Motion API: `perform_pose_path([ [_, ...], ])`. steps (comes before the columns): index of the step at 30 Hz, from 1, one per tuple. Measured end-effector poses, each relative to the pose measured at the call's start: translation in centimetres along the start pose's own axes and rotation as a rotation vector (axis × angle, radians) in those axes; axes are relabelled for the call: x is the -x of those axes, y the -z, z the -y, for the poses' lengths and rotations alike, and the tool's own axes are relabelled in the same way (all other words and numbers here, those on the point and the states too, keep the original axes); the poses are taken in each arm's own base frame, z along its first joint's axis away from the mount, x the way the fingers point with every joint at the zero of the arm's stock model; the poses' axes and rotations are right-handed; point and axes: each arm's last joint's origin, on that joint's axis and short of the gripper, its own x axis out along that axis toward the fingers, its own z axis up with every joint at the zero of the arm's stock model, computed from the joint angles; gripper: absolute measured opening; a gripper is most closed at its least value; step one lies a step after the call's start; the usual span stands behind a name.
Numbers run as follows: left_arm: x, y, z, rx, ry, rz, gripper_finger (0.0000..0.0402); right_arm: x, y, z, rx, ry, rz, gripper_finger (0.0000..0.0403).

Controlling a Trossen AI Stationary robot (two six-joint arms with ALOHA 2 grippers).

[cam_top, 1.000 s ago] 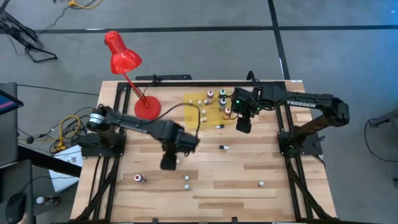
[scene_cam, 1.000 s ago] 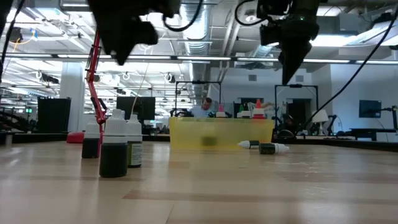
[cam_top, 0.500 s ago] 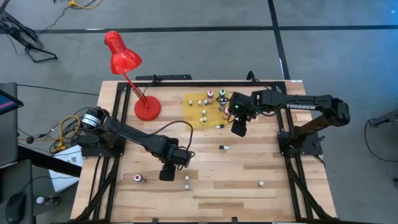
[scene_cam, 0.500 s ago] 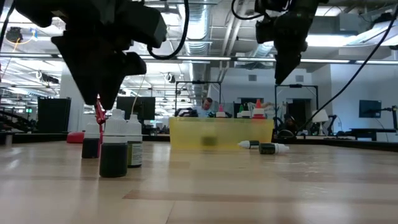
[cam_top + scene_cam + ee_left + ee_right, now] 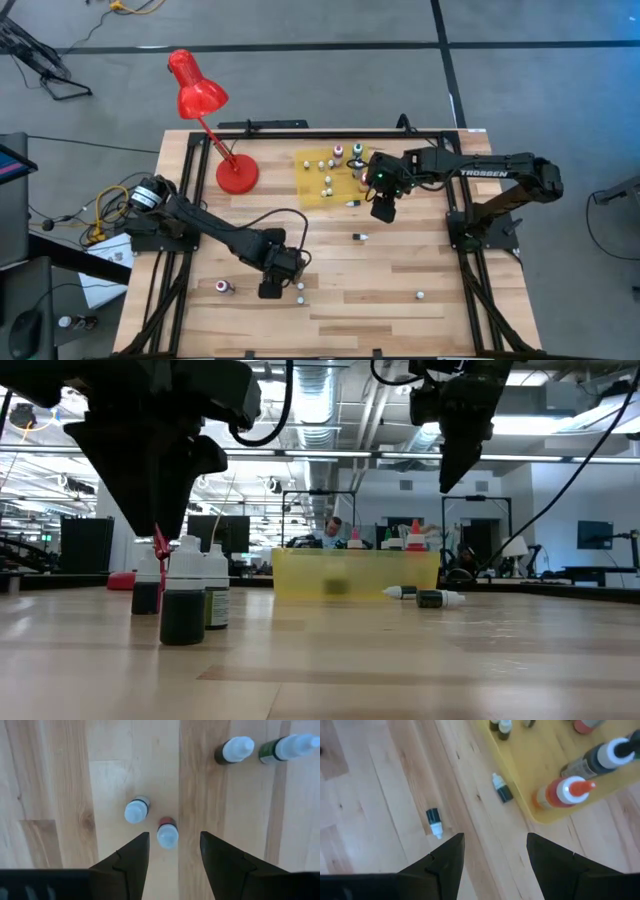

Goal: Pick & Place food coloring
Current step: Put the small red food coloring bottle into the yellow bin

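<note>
A: Start with the big things. You have the wooden table [image 5: 400, 275], and I'll place everything against the yellow tray [image 5: 322, 178] at its far side. The red lamp [image 5: 205, 115] stands just left of the tray, base on the wood.

B: Where are your arms?

A: Your left arm reaches well out to the near side of the tray. The left gripper [image 5: 270, 289] hangs there over the near-left boards, jaws apart with nothing between them. In the left wrist view the fingers [image 5: 131, 860] frame a red bottle with a pale cap [image 5: 167, 833], a second bottle [image 5: 136, 811] close beside it, and two more bottles [image 5: 235, 750] farther off.

B: And the right?

A: The right gripper [image 5: 384, 208] hovers at the tray's right-hand near corner, jaws open and empty. Its own camera shows bare air between them.

B: Where is the food coloring?

A: Split. Several bottles stand upright in the tray [image 5: 345, 165], an orange one [image 5: 562, 792] near its edge. One small bottle [image 5: 502, 788] lies on its side just off the tray's edge, another [image 5: 433, 822] lies farther out on the wood. Loose ones sit well away from the tray: one [image 5: 225, 287] left of the left gripper, two [image 5: 300, 287] just right of it, one [image 5: 420, 296] toward the near right.
</note>
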Motion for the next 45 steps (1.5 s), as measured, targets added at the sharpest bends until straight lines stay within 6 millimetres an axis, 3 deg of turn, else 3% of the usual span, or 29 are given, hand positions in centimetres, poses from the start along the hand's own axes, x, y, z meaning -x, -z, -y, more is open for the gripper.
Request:
perform_pose_path([
  [12, -3.1, 1.3, -0.3, 0.014, 0.092, 0.011, 0.0168, 0.0, -0.3, -1.4, 0.023, -0.028, 0.05, 0.0205],
  [24, -3.2, 1.3, -0.7, -0.009, 0.059, 0.017, 0.0165, 0.0, -0.3, -1.5, 0.024, -0.031, 0.053, 0.0205],
  [38, -3.1, 1.5, -0.8, -0.021, 0.051, -0.003, 0.0061, 0.0, -0.5, -1.6, 0.023, -0.035, 0.075, 0.0205],
  [45, -3.1, 1.5, -0.8, -0.04, 0.051, -0.005, 0.0055, 0.0, -0.5, -1.6, 0.023, -0.034, 0.074, 0.0205],
])
